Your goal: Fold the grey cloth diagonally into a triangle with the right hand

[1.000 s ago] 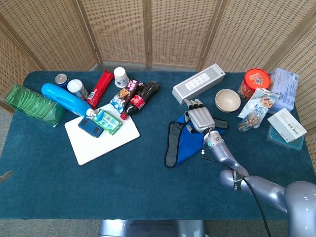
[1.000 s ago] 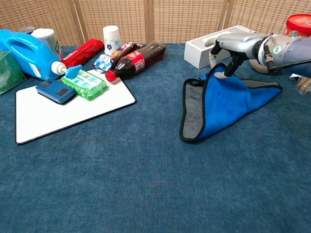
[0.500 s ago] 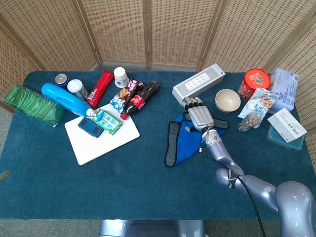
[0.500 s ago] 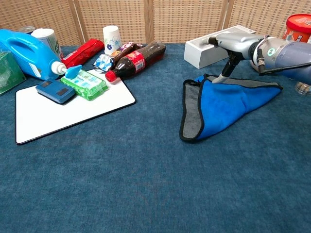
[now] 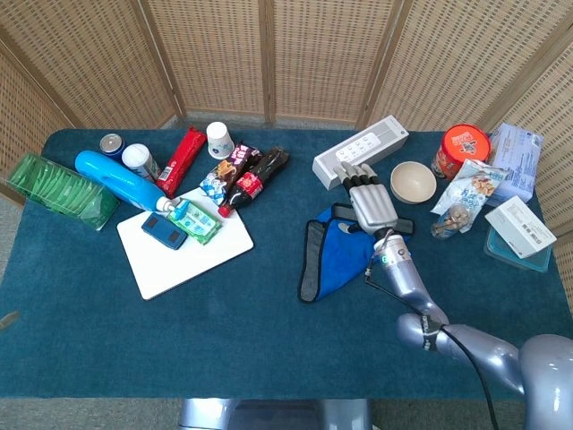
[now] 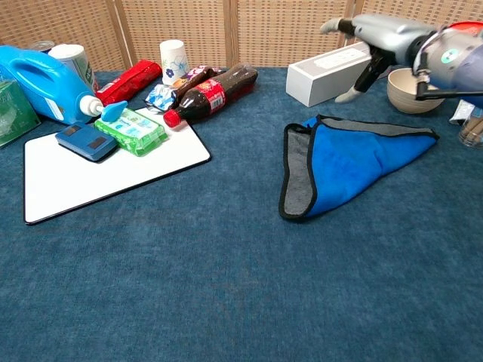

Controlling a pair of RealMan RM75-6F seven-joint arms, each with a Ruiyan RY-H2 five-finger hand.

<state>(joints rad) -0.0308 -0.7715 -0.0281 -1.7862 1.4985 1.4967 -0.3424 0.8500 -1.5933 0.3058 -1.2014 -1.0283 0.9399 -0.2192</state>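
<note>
The cloth (image 6: 353,161) lies folded on the blue table, its blue face up in a rough triangle, with a grey strip and black edging showing along its left side (image 5: 313,262). My right hand (image 6: 373,39) hovers above and behind the cloth's far edge, fingers spread and holding nothing. In the head view the right hand (image 5: 373,202) covers the cloth's upper right part. Only a fingertip of the left hand shows, at the head view's left edge.
A white box (image 6: 337,70) and a beige bowl (image 6: 411,92) stand just behind the cloth. Snack bags and tubs (image 5: 466,152) crowd the right. At left are a white board (image 6: 106,170), a cola bottle (image 6: 211,92), a blue detergent bottle (image 6: 41,79) and a green basket (image 5: 55,188).
The right hand let go of the cloth's corner, which dropped flat onto the table. The hand then rose up and away toward the back right.
</note>
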